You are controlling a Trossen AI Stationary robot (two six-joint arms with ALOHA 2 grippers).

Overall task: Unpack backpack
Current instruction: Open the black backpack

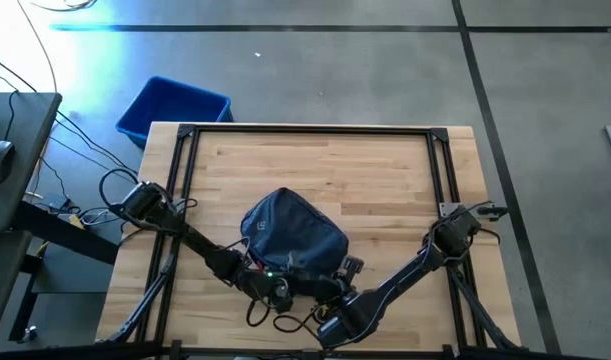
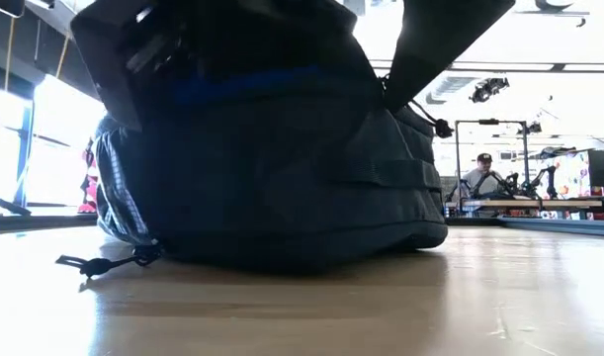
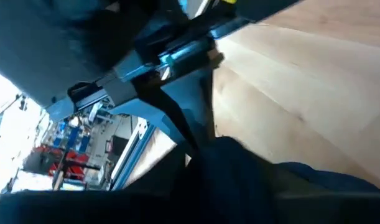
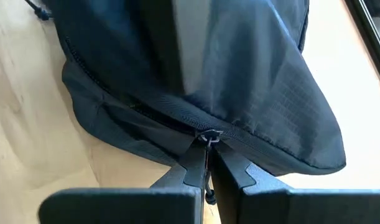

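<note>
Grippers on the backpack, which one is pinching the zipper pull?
The right gripper: its fingers are shut on the zipper pull of the backpack. The left gripper sits at the bag's near edge.

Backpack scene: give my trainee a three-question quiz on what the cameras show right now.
1. True or false: the small dark navy fabric backpack lies on the wooden table.
2. What is the right gripper shut on? A) zipper pull B) shoulder strap C) table frame
3. Fill in: the bright blue plastic bin stands on the ____, off the table's far left corner.

Key: 1 true; 2 A; 3 floor.
</note>
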